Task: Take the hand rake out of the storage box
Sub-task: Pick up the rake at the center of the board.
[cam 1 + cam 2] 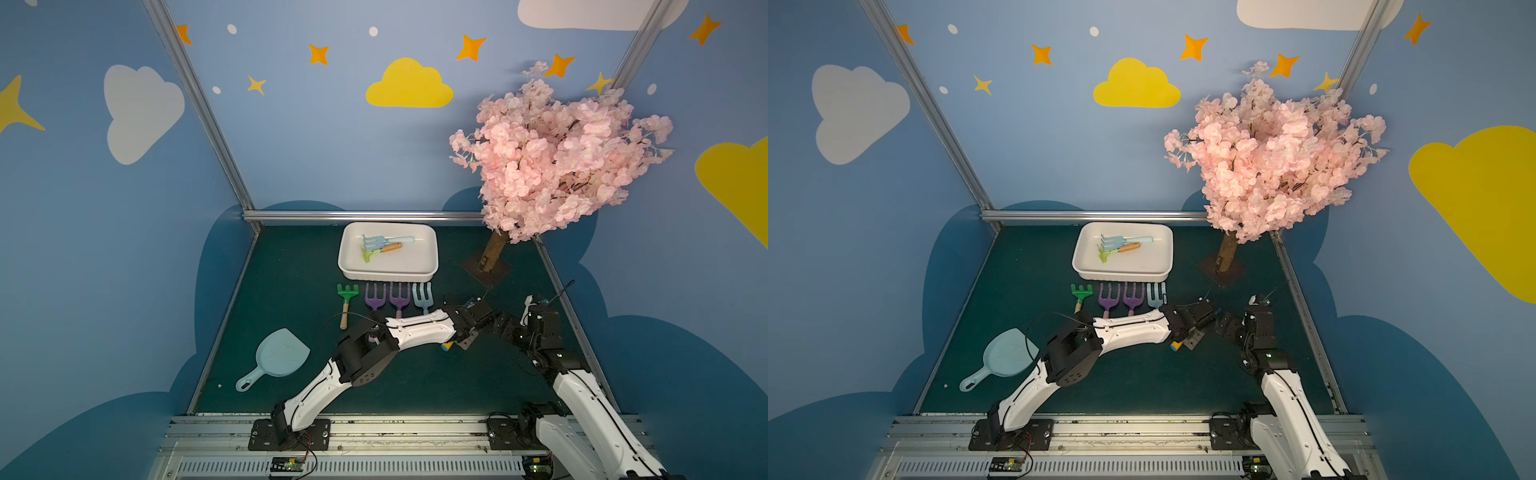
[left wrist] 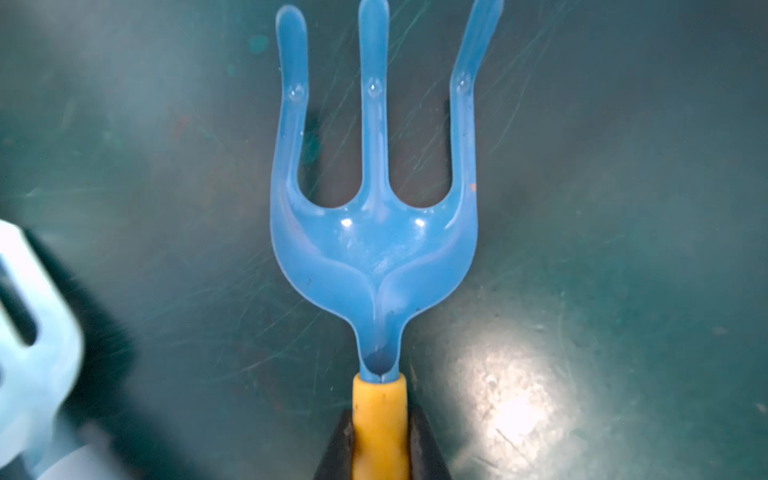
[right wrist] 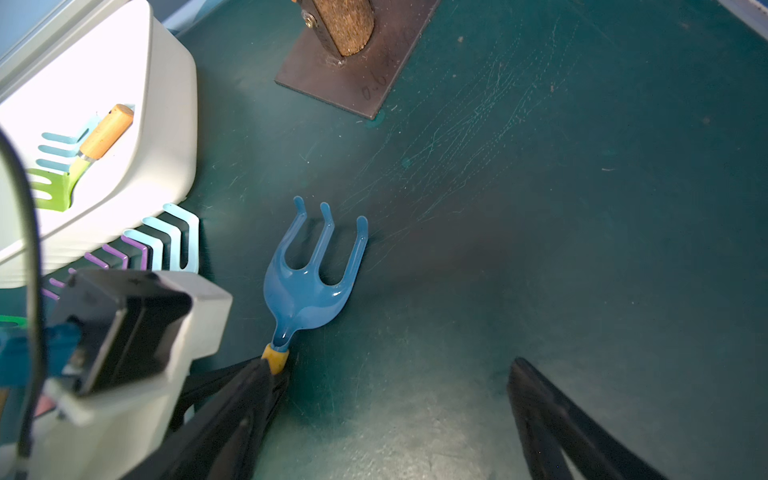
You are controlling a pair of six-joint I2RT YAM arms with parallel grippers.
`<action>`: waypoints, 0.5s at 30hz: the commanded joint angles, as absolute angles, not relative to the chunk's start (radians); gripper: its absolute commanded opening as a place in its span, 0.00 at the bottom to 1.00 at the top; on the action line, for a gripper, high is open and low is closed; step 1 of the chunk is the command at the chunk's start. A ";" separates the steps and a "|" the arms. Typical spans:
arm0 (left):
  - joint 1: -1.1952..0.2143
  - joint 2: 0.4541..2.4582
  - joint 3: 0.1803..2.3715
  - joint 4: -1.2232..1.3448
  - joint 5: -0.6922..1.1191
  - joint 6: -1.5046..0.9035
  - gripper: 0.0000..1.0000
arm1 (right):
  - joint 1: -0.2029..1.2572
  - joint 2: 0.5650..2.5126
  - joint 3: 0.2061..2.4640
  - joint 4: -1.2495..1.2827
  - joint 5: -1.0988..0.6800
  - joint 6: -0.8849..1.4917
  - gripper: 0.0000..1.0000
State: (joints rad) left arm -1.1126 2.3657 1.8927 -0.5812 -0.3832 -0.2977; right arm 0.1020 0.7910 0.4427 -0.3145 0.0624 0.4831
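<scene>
- Hand rake [image 2: 374, 257]: the blue three-pronged one with a yellow handle is outside the storage box [image 1: 386, 274]. It sits in front of the box, off towards the right arm's side.
- In the right wrist view its tines appear to rest on the green counter [image 1: 291, 291], with the head tilted slightly. I cannot tell whether the handle end is fully down.
- The left jaws press on both sides of the yellow handle, so they look closed around it. The grip sits at the handle end, and the head is free.
- The right jaws stand wide apart with nothing between them. They hover close by, in front of the box and beyond the rake.
- In front of the storage box, alongside its near wall, four tools lie in a tidy row: a green rake [image 1: 347, 293], two purple forks [image 1: 375, 297] and a pale blue fork [image 1: 423, 294]. The held rake is just past the pale blue end of that row.
- Inside the box are two more tools, a light blue rake [image 1: 376, 241] and a lime-green rake [image 1: 368, 253] with a wooden handle, one partly across the other.
- My reading is that the lift-out is done for this rake. What remains is to let go of it and draw the arm clear without nudging the row.
- If the box is meant to be emptied, two more trips look likely.
</scene>
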 commanded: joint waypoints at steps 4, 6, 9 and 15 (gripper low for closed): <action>-1.131 2.381 1.909 -0.683 -0.474 -0.288 0.03 | 0.088 0.769 0.430 -0.321 0.054 0.495 0.92; -1.132 2.361 1.896 -0.680 -0.472 -0.294 0.03 | 0.087 0.763 0.426 -0.320 0.054 0.498 0.92; -1.131 2.296 1.845 -0.640 -0.455 -0.300 0.03 | 0.079 0.754 0.422 -0.322 0.053 0.500 0.92; -1.118 2.106 1.659 -0.499 -0.313 -0.335 0.03 | 0.070 0.742 0.416 -0.319 0.045 0.502 0.92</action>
